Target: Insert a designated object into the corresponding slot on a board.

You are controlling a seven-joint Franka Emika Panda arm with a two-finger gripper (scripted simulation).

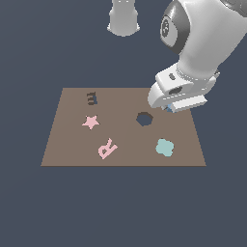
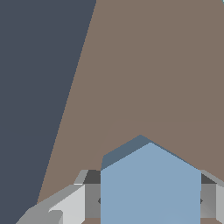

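The gripper (image 1: 168, 108) sits low over the board (image 1: 67, 144), and the wrist view shows the light-blue hexagonal block (image 2: 150, 188) filling the gap between the two fingers (image 2: 65, 205), a grey pad close against each of its flat sides. The jaws look clenched on the block, though whether the block is lifted clear of the board or resting on it cannot be told. In the exterior view only a sliver of blue shows under the hand. The step in hand appears to be the grasp or the start of the carry: the block is between the jaws but not yet over its target. The hexagonal slot (image 1: 144, 118) lies near the jaws, off toward the exterior view's left and a little nearer that camera, unfilled. The teal flower-like piece (image 1: 164, 146) lies farther on the camera side of the jaws. The next move probably calls for a short traverse to bring the block over the slot, with its flat sides turned to match the hole's edges before lowering, since a hexagon set askew would likely catch on the rim.
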